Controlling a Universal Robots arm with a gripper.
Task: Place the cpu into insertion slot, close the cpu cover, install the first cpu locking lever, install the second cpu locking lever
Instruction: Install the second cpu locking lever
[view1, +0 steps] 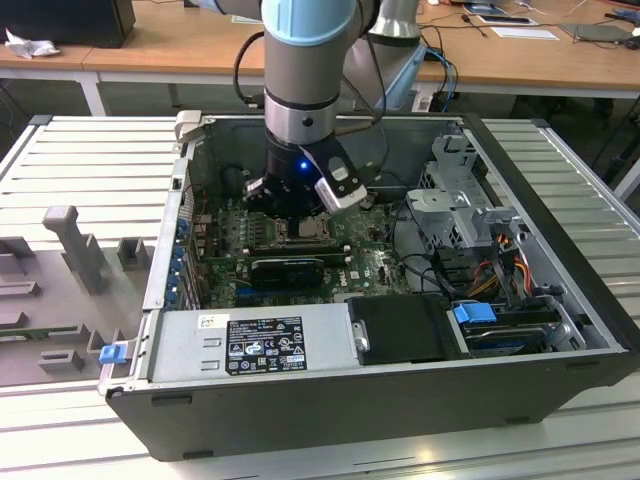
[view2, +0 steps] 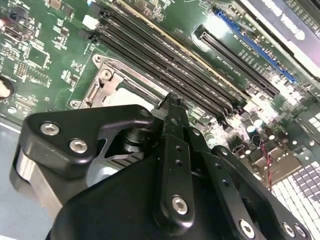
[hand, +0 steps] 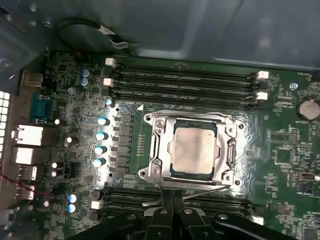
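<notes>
In the first wrist view the cpu, a pale silvery square, lies in the insertion slot on the green board. The cpu cover, a thin metal frame, lies flat around it. One thin locking lever runs slanted along the socket edge nearest my fingers. Another lever lies along a side of the frame. My gripper is shut, its tips right at the slanted lever, with nothing seen held. In the second wrist view the gripper hangs over the socket's metal corner. In the exterior view the gripper is low inside the open case.
Long black memory slots flank the socket on both sides, and they also appear as memory slots close to my fingers. A black card, the power supply, a drive cage and cables crowd the case.
</notes>
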